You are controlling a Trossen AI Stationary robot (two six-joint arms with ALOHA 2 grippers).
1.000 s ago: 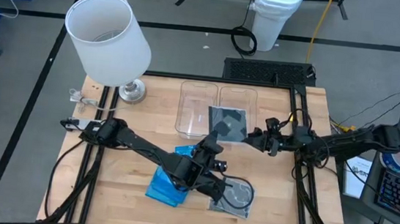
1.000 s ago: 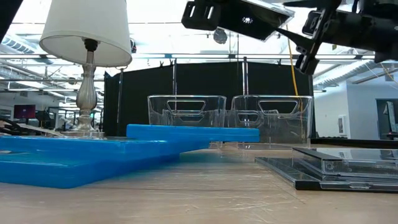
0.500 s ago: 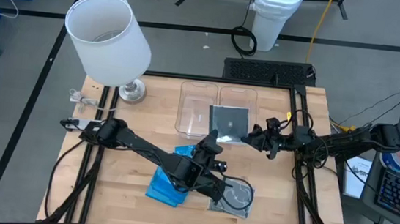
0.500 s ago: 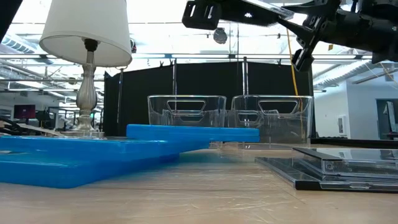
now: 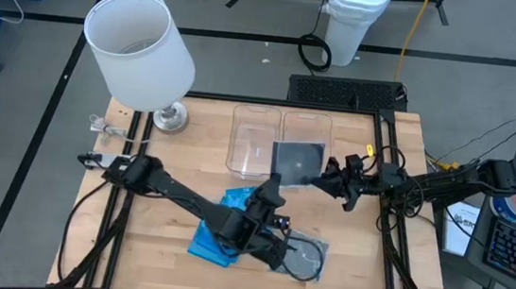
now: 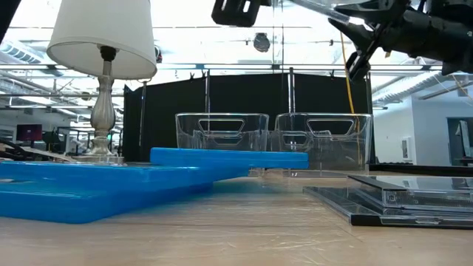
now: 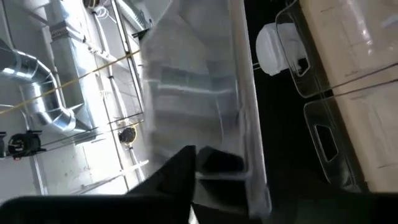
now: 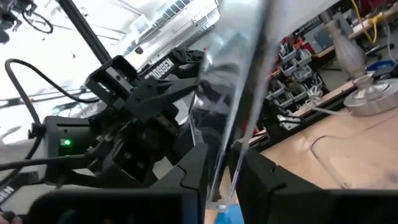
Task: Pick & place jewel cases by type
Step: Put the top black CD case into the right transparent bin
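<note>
Wooden table (image 5: 183, 137) below — right gripper (image 5: 323, 177) clamps dark jewel case (image 5: 297, 158); left gripper's (image 5: 269, 185) spread unclear.

High view: overhead, slanting down on the table (image 5: 162, 249). Low view: at table-top level, close behind blue cases, facing the two clear bins (image 6: 273, 140), which the high view shares. Wrist views: each close along a held dark case.

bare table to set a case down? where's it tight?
Free: bare table right of the dark cases; front-left corner, left of the blue cases; wood between lamp and left arm. Crowded: centre, both arms beside the two bins.
</note>
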